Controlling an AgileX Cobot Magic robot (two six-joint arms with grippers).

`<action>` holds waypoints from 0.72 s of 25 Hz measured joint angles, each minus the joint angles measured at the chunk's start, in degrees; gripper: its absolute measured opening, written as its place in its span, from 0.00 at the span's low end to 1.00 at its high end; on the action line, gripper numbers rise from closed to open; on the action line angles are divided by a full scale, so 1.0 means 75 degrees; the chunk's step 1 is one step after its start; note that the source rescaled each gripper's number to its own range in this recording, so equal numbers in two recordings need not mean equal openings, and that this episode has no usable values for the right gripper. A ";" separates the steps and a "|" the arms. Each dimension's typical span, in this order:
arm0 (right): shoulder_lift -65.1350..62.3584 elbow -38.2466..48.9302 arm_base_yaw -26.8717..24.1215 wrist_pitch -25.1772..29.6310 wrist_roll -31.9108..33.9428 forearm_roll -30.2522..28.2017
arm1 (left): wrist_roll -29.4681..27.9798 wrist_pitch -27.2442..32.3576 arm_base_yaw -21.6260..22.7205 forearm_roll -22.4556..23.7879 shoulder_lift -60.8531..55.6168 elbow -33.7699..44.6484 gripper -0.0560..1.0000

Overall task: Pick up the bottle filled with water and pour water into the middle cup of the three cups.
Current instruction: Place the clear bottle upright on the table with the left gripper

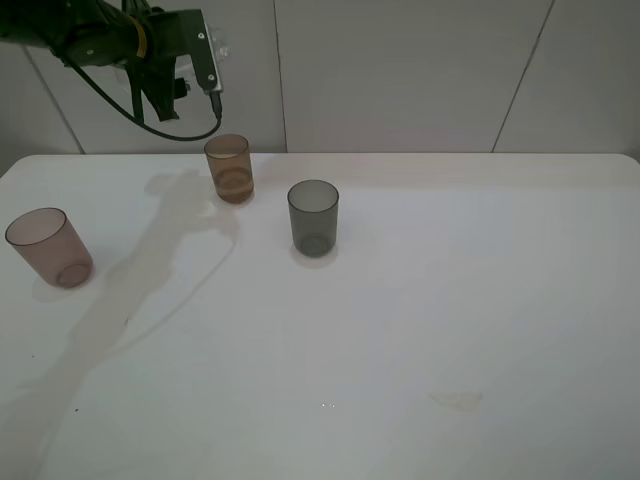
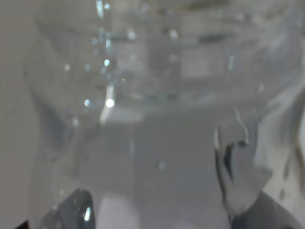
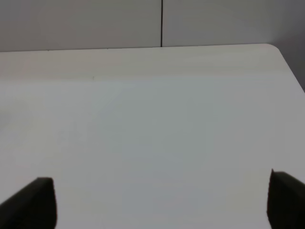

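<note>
The clear bottle [image 2: 157, 119] fills the left wrist view, with water and droplets showing inside it. My left gripper [image 1: 192, 72] is shut on it, its dark fingers [image 2: 240, 186] at the bottle's sides. It is held high at the back left, just above and left of the amber middle cup [image 1: 230, 168]. The bottle is hard to make out in the high view. The smoky grey cup [image 1: 313, 217] stands to the right of the amber one, and the pinkish cup [image 1: 50, 247] is at the far left. My right gripper [image 3: 162, 202] is open and empty over bare table.
The white table [image 1: 420, 320] reaches a panelled wall at the back. A faint stain [image 1: 455, 400] lies front right. The left arm's black cable [image 1: 150, 125] hangs above the back left corner. The table's far right corner [image 3: 274, 47] shows in the right wrist view.
</note>
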 joint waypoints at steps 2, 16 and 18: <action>0.0000 0.0000 0.0000 0.0000 0.0000 0.0000 | -0.1261 -0.0032 -0.0060 -0.0439 -0.0183 0.0023 0.07; 0.0000 0.0000 0.0000 0.0000 0.0000 0.0000 | -0.3070 -0.3308 -0.0127 -0.3693 -0.1990 0.3686 0.07; 0.0000 0.0000 0.0000 0.0000 0.0000 0.0000 | -0.3070 -0.3897 -0.0127 -0.3847 -0.2141 0.4376 0.07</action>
